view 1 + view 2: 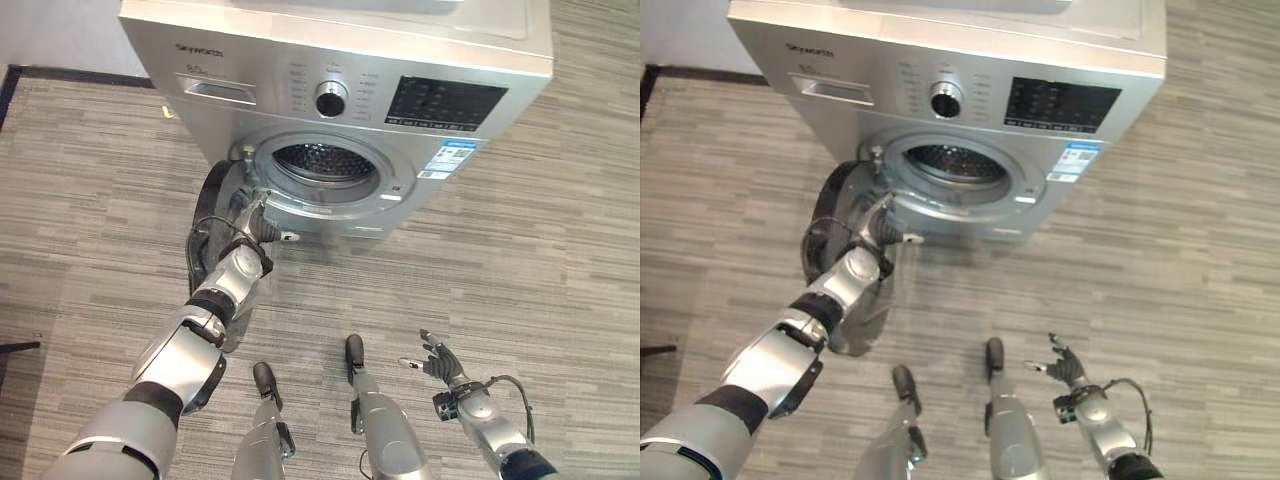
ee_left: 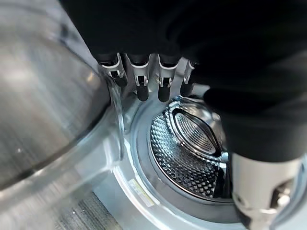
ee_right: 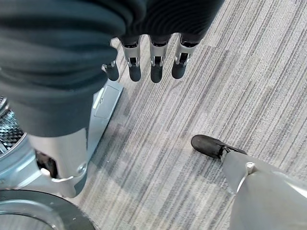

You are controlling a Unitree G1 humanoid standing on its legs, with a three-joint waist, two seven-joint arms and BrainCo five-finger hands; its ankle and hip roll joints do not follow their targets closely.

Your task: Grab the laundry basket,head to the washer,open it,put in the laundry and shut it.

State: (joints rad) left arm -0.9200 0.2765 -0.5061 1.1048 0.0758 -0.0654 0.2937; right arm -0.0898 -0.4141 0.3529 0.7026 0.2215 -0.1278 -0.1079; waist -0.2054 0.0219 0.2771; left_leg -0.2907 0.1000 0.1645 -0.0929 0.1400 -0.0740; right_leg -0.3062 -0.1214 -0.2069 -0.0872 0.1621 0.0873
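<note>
Facing one washer (image 1: pixel 340 90), door (image 1: pixel 845 270) open; left hand (image 1: pixel 262 226) fingers straight at door; right hand (image 1: pixel 440 360) relaxed.

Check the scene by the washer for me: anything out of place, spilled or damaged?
Nothing looks spilled or damaged. The washer stands with its door swung open toward the robot's left, the left hand at the door's edge. The drum looks empty, which fits a load not yet put in.
</note>
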